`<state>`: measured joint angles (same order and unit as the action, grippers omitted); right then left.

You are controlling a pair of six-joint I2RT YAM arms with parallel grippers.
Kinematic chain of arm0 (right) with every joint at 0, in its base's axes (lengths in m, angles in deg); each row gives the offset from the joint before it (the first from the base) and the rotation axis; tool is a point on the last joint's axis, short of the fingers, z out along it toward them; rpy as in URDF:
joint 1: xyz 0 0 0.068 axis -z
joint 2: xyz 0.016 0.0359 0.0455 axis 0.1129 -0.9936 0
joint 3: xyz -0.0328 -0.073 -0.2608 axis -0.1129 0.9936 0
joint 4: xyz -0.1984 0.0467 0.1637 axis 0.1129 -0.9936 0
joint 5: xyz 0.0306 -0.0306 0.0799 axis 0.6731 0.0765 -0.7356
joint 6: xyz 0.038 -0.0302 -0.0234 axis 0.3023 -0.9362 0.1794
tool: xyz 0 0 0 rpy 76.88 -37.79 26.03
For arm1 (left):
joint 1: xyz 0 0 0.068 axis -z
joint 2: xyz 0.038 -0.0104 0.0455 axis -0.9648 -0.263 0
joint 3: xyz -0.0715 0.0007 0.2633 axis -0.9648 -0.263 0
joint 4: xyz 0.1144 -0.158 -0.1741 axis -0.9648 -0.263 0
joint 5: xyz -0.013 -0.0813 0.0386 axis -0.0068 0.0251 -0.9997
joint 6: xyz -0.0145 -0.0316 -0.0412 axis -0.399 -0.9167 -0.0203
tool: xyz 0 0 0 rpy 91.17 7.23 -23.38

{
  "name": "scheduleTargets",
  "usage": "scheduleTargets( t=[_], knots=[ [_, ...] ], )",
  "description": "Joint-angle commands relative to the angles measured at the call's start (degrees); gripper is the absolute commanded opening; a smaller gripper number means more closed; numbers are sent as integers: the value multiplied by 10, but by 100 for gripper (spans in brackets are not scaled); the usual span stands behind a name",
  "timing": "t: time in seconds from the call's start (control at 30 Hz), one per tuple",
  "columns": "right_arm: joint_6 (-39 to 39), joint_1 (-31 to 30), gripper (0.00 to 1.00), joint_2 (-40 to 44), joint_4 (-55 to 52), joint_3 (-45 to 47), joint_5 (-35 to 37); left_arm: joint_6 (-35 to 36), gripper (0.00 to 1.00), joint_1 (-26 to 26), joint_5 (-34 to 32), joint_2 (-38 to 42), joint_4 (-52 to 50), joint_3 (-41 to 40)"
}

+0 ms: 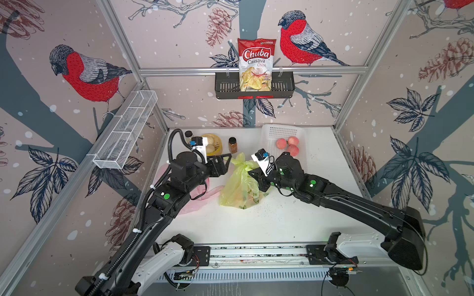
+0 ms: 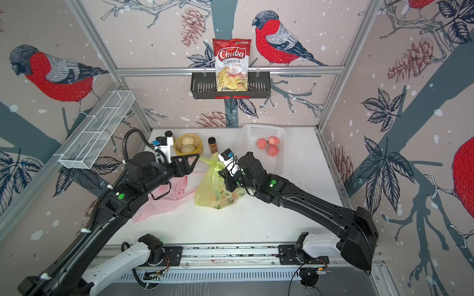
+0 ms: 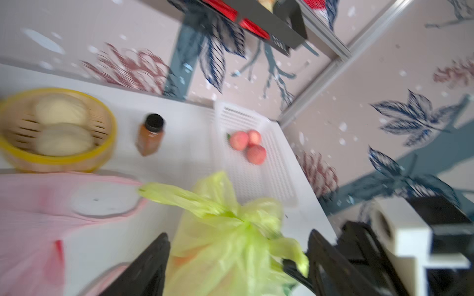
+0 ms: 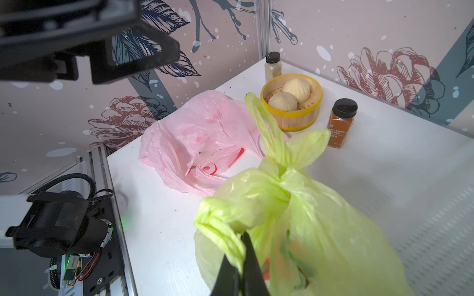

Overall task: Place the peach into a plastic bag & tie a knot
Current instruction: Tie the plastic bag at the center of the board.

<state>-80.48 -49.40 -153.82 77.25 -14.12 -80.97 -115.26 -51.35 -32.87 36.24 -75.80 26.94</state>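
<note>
Cinching bag (image 1: 241, 189) knot (image 4: 282, 176), right gripper (image 4: 244, 237) clenching 1 handle (image 4: 218, 228), left gripper (image 1: 227, 164) released at 9 o'clock; next, grasp other handle.

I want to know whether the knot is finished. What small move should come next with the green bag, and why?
Probably close the left gripper on the free handle and pull away from the right gripper. The green bag already shows a knot, but it looks loose. The right gripper is shut on one twisted end, while the left stands open to the left of the bag.
</note>
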Motion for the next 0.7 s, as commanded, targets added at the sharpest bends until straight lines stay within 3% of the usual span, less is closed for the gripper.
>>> scheduleTargets(
  t=[0.0, 0.23, 0.67],
  knots=[
    [9, -2, 0, 1, 24, 4, -11, -24, 80, -43, 34, 0, 0, -43],
    [7, -3, 0, -6, 24, 3, -28, -116, 84, -57, 110, -7, 132, -138],
    [3, -5, 0, -18, 26, -1, -45, -156, 84, -56, 152, -114, 264, -146]
  ],
)
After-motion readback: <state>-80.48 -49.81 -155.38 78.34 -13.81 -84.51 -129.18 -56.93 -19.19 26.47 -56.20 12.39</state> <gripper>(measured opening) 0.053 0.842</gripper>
